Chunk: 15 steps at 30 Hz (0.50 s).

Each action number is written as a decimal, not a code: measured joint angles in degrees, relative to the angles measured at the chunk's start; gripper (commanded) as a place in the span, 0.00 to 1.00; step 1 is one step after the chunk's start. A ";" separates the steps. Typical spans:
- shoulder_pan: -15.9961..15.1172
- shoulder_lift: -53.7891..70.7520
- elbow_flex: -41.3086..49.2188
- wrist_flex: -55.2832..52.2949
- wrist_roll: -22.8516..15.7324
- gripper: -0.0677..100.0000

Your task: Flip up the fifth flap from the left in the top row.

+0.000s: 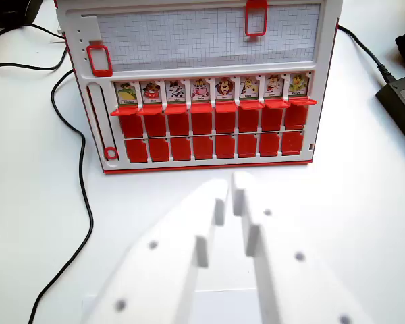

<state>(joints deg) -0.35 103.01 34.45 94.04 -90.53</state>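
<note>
Wrist view of red-and-white board (202, 88) standing on white table (364, 202). Top row of board: eight flaps folded down, each showing a cartoon animal card above a red ledge. Fifth flap (224, 89) from the wrist view's left, a lion-like card, still folded down, between fourth (200, 89) and sixth (250, 88). Below this row, two rows of red flaps lying flat. Above it, a gridded panel (209, 34) carrying two red sliders, one (256, 17) at the upper edge, one (99, 59) at the panel's left end. White gripper (231, 185) in front of board, clear of its base, fingers nearly together with a narrow gap, holding nothing. Black cable (81, 189) left of board; dark adapter (401, 101) right of board.
</note>
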 measured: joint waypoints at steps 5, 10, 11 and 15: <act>0.00 -0.09 0.00 0.35 0.88 0.00; 0.00 -1.23 0.00 0.35 1.58 0.00; 0.00 -1.58 0.00 0.35 1.67 0.00; 0.00 -2.99 0.00 0.35 2.20 0.00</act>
<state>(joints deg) -0.35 100.02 34.45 94.39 -88.33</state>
